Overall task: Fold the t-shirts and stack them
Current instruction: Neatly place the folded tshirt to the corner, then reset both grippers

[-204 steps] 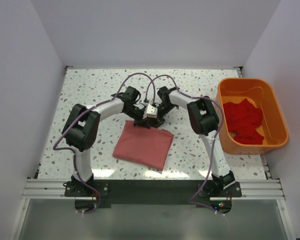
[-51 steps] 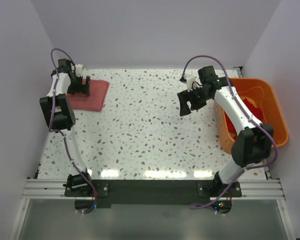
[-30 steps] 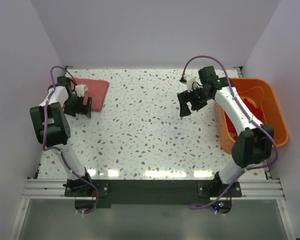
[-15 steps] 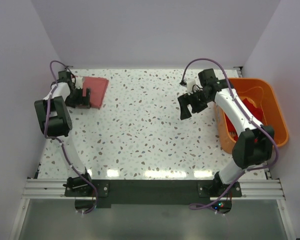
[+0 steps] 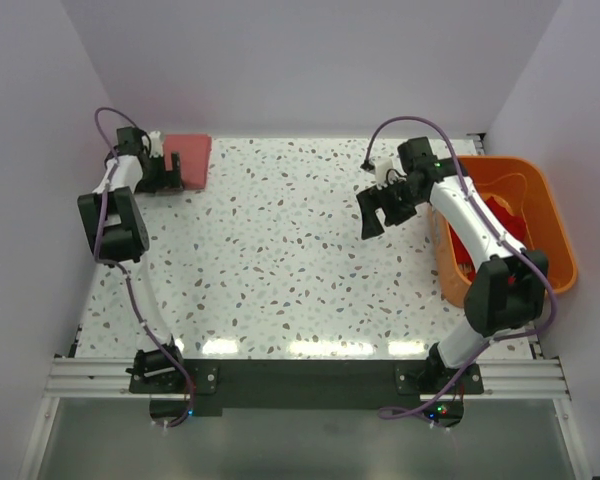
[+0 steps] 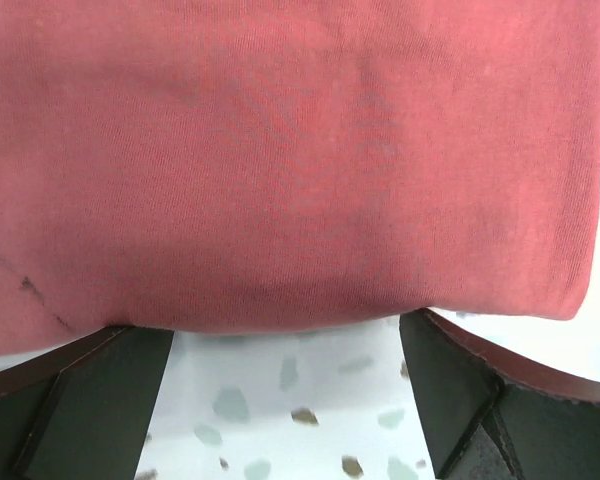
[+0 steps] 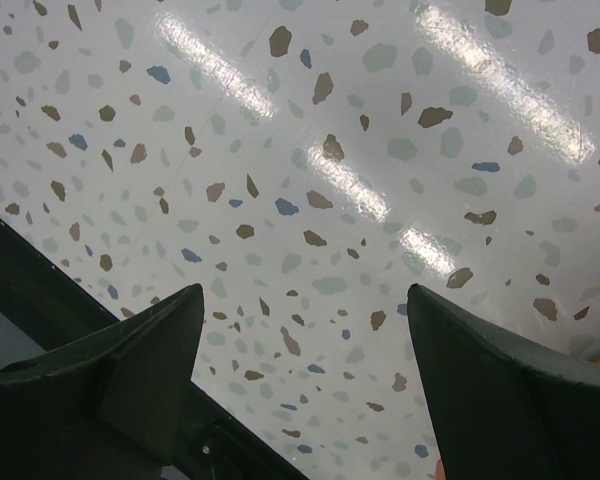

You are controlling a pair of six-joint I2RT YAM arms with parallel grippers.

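Salmon-pink t-shirt [image 5: 188, 160] lay folded at the counter's [image 5: 280, 260] far-left corner, my left end effector [image 5: 172, 172] wide open at its edge, right end effector [image 5: 373, 222] open and empty; red t-shirt [image 5: 490, 238] sat crumpled in the orange tub [image 5: 500, 165], yet to fold and stack.

Salmon-pink t-shirt [image 6: 300, 160], speckled table [image 6: 280, 410] below, left claw [image 6: 277, 330] spread wide

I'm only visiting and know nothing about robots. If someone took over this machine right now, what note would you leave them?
Left gripper: open, at the edge of the pink t-shirt, not closed on it.
Right gripper: open, empty, over bare table.
Pink shirt lies folded in the far left corner; red t-shirt lies crumpled in the orange tub.
Done: pink one folded.
Left: take out the red one, fold it, stack it.
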